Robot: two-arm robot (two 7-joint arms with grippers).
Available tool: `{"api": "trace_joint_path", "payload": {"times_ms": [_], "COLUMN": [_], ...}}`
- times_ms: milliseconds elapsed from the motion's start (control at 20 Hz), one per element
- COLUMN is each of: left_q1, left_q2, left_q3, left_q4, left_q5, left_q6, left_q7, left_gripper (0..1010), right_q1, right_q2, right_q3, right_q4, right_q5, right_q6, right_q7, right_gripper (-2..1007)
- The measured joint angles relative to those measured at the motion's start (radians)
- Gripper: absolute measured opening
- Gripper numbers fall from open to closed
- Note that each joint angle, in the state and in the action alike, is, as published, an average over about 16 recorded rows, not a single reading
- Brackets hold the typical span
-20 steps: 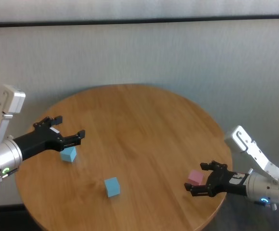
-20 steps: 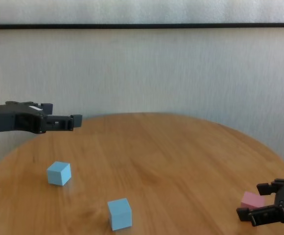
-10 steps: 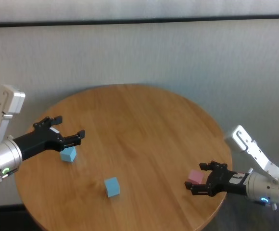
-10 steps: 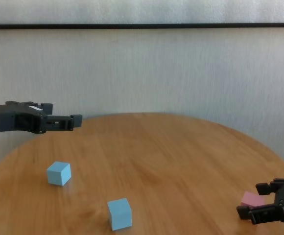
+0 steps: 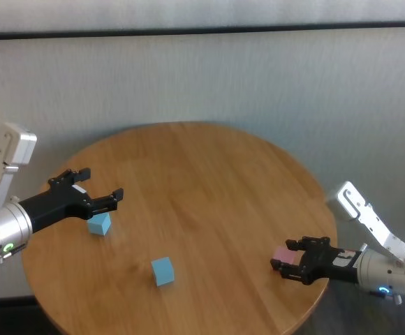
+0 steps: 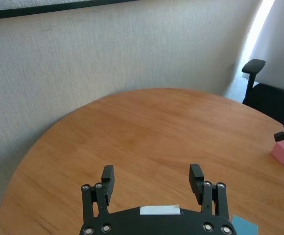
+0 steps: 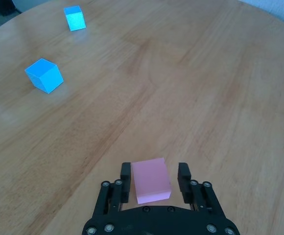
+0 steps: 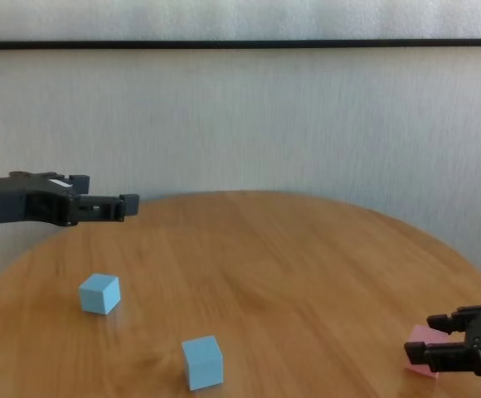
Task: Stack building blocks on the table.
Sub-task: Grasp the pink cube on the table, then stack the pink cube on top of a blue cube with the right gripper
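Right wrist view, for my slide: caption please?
Right gripper closing around the pink block on the table.

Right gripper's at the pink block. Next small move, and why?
Probably finish closing, then lift. The right gripper has a finger on each side of the pink block, which sits on the table. The left gripper is open, hovering apart.

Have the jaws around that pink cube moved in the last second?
Yes. The right gripper is closing its jaws inward around the pink cube, which stays put on the table.
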Motion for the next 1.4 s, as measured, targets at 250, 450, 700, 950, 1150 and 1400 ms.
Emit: {"api": "trace_joint_path", "payload": {"times_ms": [250,450,700,950,1150,1400], "left_q1": [0.0,0.0,0.0,0.0,0.0,0.0], "left_q2": [0.0,0.0,0.0,0.0,0.0,0.0], "left_q3": [0.0,0.0,0.0,0.0,0.0,0.0], "left_q4": [0.0,0.0,0.0,0.0,0.0,0.0], "left_q5": [0.0,0.0,0.0,0.0,0.0,0.0], "left_q6": [0.0,0.0,0.0,0.0,0.0,0.0], "left_q7": [0.0,0.0,0.0,0.0,0.0,0.0], "left_gripper": [1002,1002,1002,1002,1002,1002], "right_q1": [0.0,-0.002,0.0,0.019,0.053,0.113], "right_q2": [0.0,-0.001,-0.01,-0.032,-0.062,-0.109], "right_q3": [0.0,0.0,-0.001,-0.015,-0.042,-0.092], "right_q4": [-0.001,-0.005,-0.021,-0.038,-0.036,-0.008], "right_q5": [0.0,0.0,0.001,-0.003,-0.014,-0.035], "right_q6": [0.0,-0.004,-0.013,-0.029,-0.042,-0.054], "right_q7": [-0.001,-0.002,0.0,0.012,0.034,0.071], "right_gripper": [492,414,373,372,372,372]}}
